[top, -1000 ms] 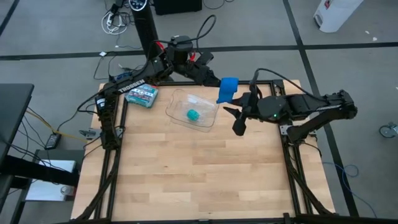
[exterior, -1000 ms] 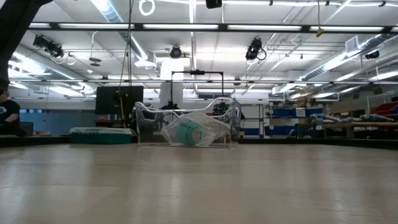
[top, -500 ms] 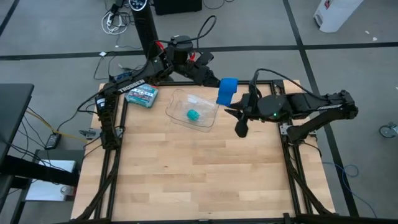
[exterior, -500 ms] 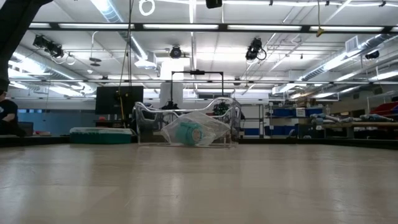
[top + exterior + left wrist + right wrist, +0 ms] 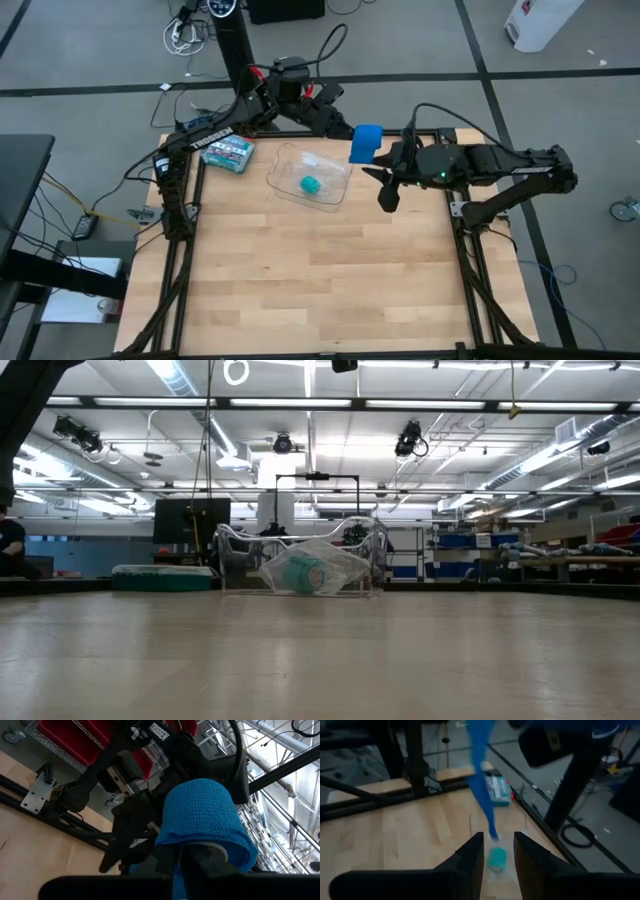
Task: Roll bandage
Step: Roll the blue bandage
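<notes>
Bandage (image 5: 367, 143) held aloft over far edge of surface (image 5: 320, 270), above clear tray (image 5: 309, 176) — left tool (image 5: 352, 135) clenched on its rolled core, likely so loose tail hangs free for winding. Right tool (image 5: 385, 184) just beside roll, fingers (image 5: 470, 851) parted, nothing between them; tail dangled ahead of it. Teal roll (image 5: 311, 184) lay in tray, printed box (image 5: 227, 153) near left corner. Near half of surface open — room to lower work.

Matt woven cloth bandage (image 5: 200, 815), clear glossy plastic tray (image 5: 283, 168), smooth wood table (image 5: 320, 270).
</notes>
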Robot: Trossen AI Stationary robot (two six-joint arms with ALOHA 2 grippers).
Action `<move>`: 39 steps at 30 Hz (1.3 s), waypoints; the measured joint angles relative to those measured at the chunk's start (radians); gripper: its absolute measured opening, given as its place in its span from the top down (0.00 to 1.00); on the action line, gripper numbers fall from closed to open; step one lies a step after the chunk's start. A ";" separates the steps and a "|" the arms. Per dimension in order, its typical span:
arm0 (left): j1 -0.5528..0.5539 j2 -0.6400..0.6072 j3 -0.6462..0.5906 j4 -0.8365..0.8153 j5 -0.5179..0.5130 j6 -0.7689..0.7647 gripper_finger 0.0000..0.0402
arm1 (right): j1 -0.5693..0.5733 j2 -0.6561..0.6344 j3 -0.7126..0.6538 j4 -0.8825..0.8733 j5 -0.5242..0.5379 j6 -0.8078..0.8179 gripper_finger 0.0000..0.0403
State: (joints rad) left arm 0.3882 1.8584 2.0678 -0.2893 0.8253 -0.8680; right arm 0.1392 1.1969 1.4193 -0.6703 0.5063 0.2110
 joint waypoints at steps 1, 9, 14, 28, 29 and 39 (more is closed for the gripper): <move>0.000 0.000 0.000 0.000 0.000 0.000 0.94 | -0.006 0.000 0.000 0.016 -0.016 -0.008 0.74; 0.000 0.000 0.000 0.000 0.000 0.000 0.94 | -0.024 0.000 0.000 0.037 -0.190 -0.015 0.69; 0.000 0.000 0.000 -0.001 0.000 -0.001 0.94 | -0.036 0.000 0.000 0.098 -0.168 -0.046 0.70; 0.005 0.000 0.000 -0.001 -0.001 -0.001 0.94 | -0.028 -0.028 0.000 0.118 -0.161 0.006 0.82; 0.005 0.000 0.000 0.000 0.000 -0.001 0.94 | -0.028 -0.033 0.000 0.117 -0.155 0.006 0.84; 0.011 0.000 0.000 0.000 -0.003 0.000 0.94 | -0.028 -0.045 0.000 0.040 -0.160 0.032 1.00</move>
State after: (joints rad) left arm 0.3996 1.8584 2.0674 -0.2893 0.8227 -0.8684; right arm 0.1110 1.1518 1.4193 -0.6300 0.3459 0.2428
